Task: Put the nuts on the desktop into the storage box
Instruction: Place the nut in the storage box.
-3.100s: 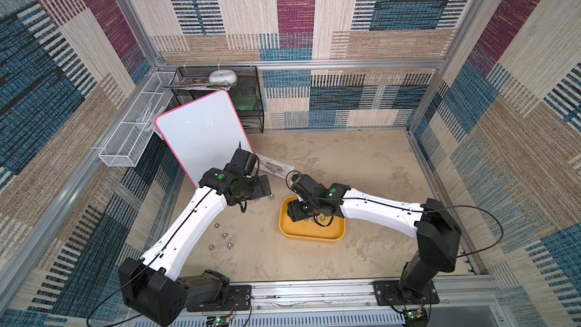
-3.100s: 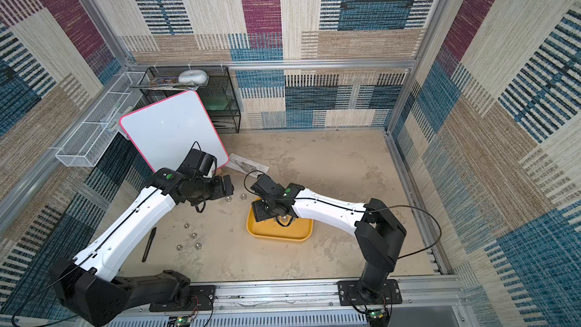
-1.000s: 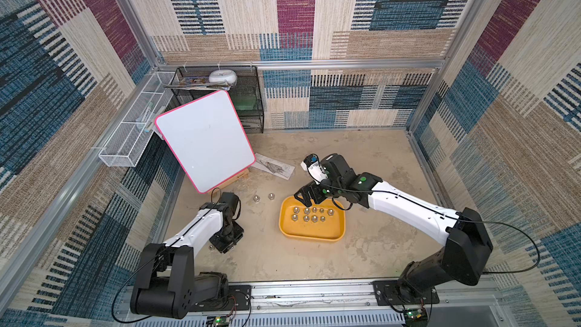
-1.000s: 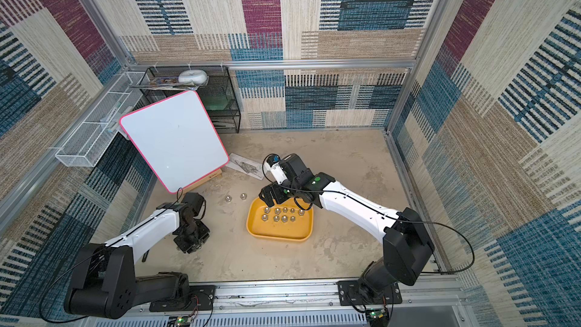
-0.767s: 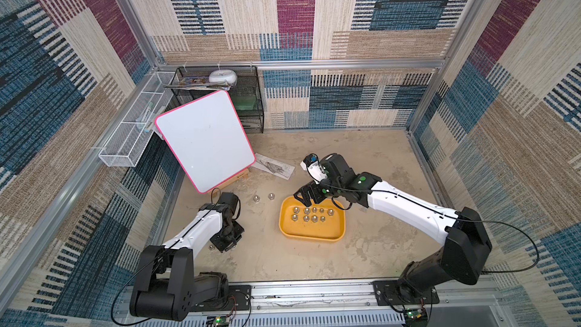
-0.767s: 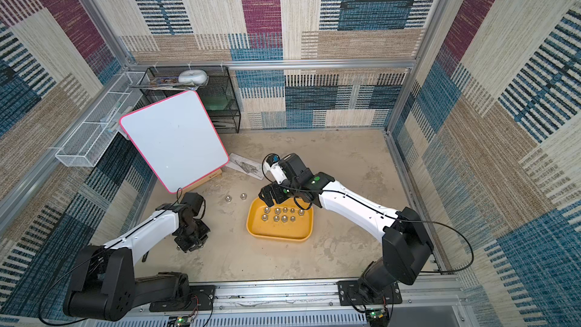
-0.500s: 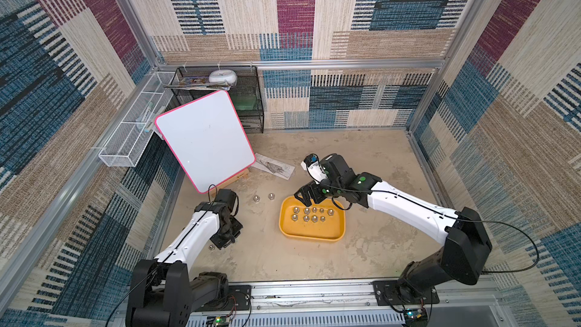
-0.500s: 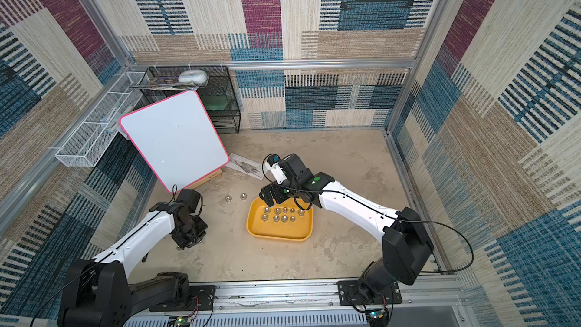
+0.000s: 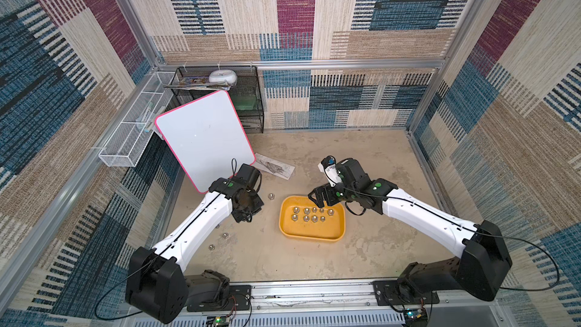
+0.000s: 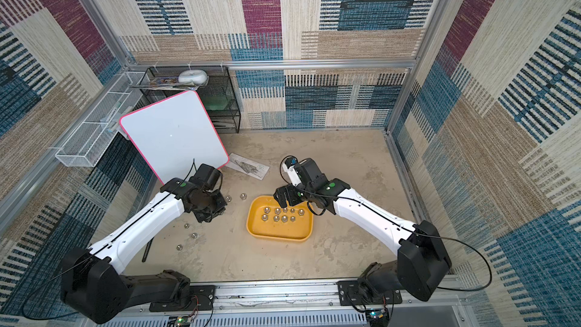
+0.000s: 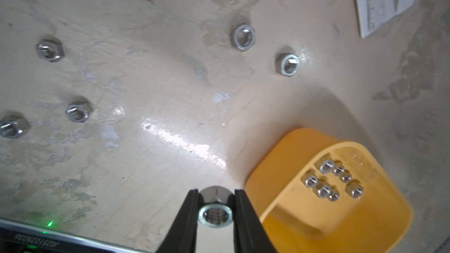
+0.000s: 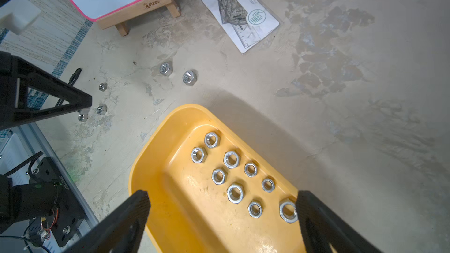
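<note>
Left hand (image 11: pixel 216 194) clamped on nut (image 11: pixel 214 215) near storage box (image 11: pixel 280 156). Right hand (image 12: pixel 222 197) spread wide over storage box. Five loose nuts (image 11: pixel 242 37) on desk (image 11: pixel 158 81).

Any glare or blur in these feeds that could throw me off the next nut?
Left wrist view: bright glare streak on the desktop just beyond the held nut; whole picture soft, the nuts in the storage box smeared. Right wrist view: sharp, a broad soft shadow past the box. In both top views: even light, loose nuts tiny.
</note>
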`<state>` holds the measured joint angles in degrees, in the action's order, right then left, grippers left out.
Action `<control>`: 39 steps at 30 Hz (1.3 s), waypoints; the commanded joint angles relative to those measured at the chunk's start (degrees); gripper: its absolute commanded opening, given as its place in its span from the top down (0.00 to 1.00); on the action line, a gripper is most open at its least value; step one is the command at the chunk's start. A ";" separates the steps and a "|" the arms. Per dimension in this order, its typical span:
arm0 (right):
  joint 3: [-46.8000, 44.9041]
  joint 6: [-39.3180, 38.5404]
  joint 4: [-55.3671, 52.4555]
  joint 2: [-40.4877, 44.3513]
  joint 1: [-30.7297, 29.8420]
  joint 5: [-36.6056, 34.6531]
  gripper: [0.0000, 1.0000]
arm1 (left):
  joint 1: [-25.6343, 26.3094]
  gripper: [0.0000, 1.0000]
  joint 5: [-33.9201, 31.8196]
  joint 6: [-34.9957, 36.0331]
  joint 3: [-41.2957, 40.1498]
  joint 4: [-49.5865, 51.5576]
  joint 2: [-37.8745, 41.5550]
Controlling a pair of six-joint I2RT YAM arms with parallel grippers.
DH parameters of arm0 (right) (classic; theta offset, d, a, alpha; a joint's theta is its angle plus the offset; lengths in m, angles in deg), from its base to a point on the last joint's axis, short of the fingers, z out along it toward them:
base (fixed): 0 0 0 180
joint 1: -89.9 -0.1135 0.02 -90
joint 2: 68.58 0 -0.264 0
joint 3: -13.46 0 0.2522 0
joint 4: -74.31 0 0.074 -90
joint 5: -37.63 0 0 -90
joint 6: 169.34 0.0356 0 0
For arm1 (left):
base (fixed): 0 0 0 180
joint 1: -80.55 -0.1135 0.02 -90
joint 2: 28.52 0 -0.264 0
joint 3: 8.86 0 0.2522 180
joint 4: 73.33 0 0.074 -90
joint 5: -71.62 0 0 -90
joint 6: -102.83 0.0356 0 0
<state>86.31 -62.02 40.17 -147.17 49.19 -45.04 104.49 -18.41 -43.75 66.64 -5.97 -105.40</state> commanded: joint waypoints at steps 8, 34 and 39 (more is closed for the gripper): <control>-5.07 3.93 -1.80 7.97 0.96 -3.67 0.01 | 13.36 0.73 0.07 0.74 14.12 1.41 -14.40; -11.71 7.90 -5.59 19.00 2.33 -8.59 0.01 | 21.58 0.73 4.44 3.22 20.24 0.05 -36.33; -11.86 7.73 -5.50 18.74 2.38 -8.06 0.01 | 21.63 0.64 4.87 3.56 21.08 0.05 -37.52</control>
<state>74.55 -54.59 34.66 -128.35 51.60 -53.57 126.09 -14.70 -40.73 87.40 -6.93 -142.53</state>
